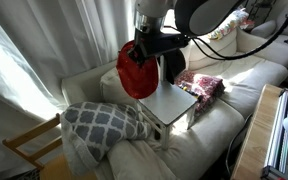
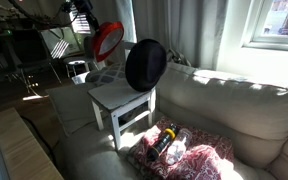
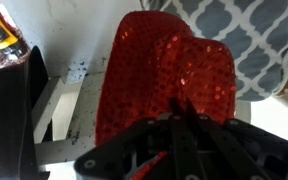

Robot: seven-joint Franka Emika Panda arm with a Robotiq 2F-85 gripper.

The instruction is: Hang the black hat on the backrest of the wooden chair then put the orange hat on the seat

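Note:
My gripper (image 3: 180, 112) is shut on the orange hat (image 3: 169, 75), a red-orange sequined disc that hangs from the fingers. In both exterior views the orange hat (image 1: 136, 72) (image 2: 106, 42) is held in the air above the edge of the seat (image 1: 170, 103) (image 2: 122, 97) of the pale wooden chair. The black hat (image 2: 145, 65) hangs on the chair's backrest and covers most of it; it also shows in an exterior view (image 1: 172, 66) and at the left of the wrist view (image 3: 9, 125). The seat boards (image 3: 64, 100) lie below the orange hat.
The chair stands on a pale sofa (image 2: 234, 105). A grey-and-white patterned cushion (image 1: 104, 122) (image 3: 239, 25) lies beside the chair. A pink patterned cloth bundle (image 1: 202, 85) (image 2: 189, 158) lies on its other side. A yellowish bare-wood chair frame (image 1: 29, 145) stands by the curtain.

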